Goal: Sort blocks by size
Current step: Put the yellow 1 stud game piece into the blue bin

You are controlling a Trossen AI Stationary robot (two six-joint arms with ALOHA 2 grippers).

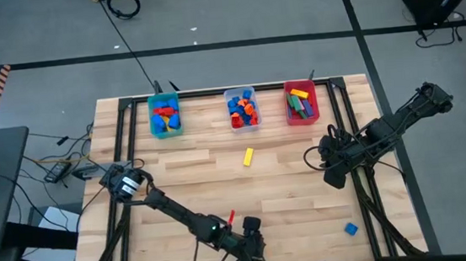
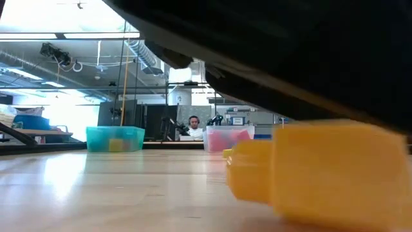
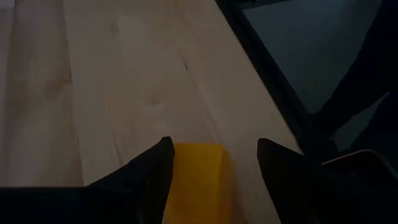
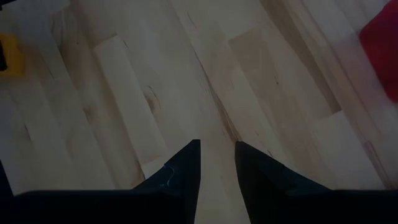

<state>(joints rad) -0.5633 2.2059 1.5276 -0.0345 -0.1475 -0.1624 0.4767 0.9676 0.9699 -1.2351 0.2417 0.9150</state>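
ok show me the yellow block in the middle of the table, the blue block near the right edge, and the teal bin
yellow block (image 1: 249, 155), high view, middle of its top face.
blue block (image 1: 352, 229), high view, centre of the cube.
teal bin (image 1: 153, 116), high view, its left wall.

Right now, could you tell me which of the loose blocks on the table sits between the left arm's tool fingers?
The yellow block at the table's near edge, between the open left tool; the other yellow block and the blue block lie apart.

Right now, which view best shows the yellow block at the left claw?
Left wrist view: the yellow block lies between the left claw's open fingers. Low view shows its side, close up. In the high view the claw hides it; the right wrist view misses it.
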